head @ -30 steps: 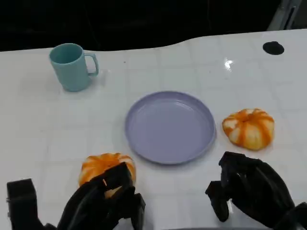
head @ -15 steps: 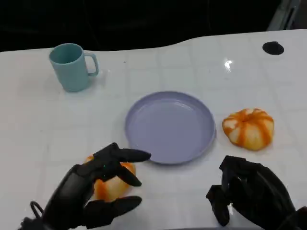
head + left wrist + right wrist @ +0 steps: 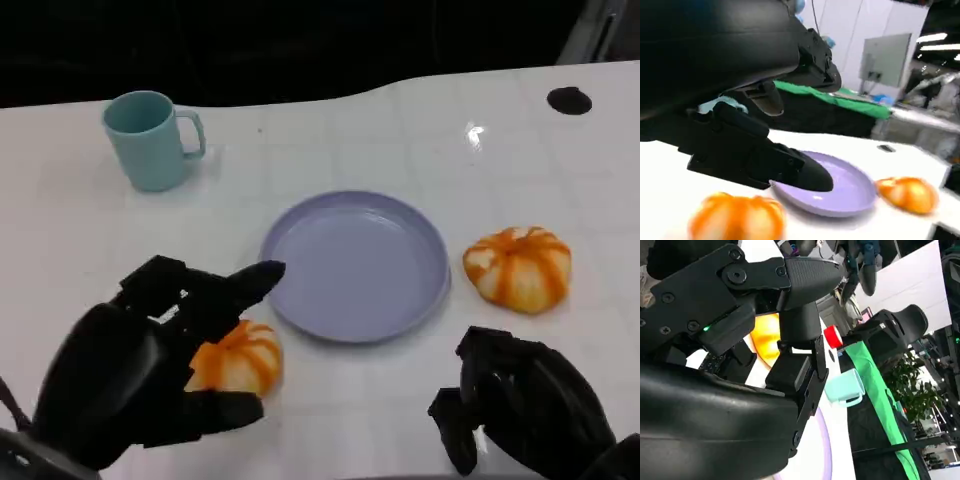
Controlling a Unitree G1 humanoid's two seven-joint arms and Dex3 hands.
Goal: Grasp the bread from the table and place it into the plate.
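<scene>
left hand (image 3: 140, 375): well above the near left of the white table (image 3: 400, 130), fingers spread above the near bread, one long finger reaching over it toward the plate and a lower finger passing above its near side. the fingers do not press on the bread; the hand hides the left part of it.
near bread (image 3: 238, 357): orange bun with pale stripes, lying on the table just beside the near left rim of the plate, not on it. in the left wrist view it is blurred and cut off at the picture's edge (image 3: 737, 220), with a black finger (image 3: 790, 170) above it.
plate (image 3: 355, 265): lilac, round, in the middle of the table, nothing lying in it.
second bread (image 3: 518, 266): same orange striped kind, on the table just beside the right rim of the plate, apart from both hands.
right hand (image 3: 515, 405): at the near right edge of the table, fingers curled inward with nothing in them, partly cut off by the picture's edge.
mug (image 3: 150, 138): light teal, upright, far left, well apart from the plate, handle turned to the right.
dark round spot (image 3: 570, 99): at the far right of the table, too small to say what it is.
right wrist view: black hand parts close to the camera hide most; a piece of orange bread (image 3: 765, 337) and the teal mug (image 3: 845, 386) show between them.
</scene>
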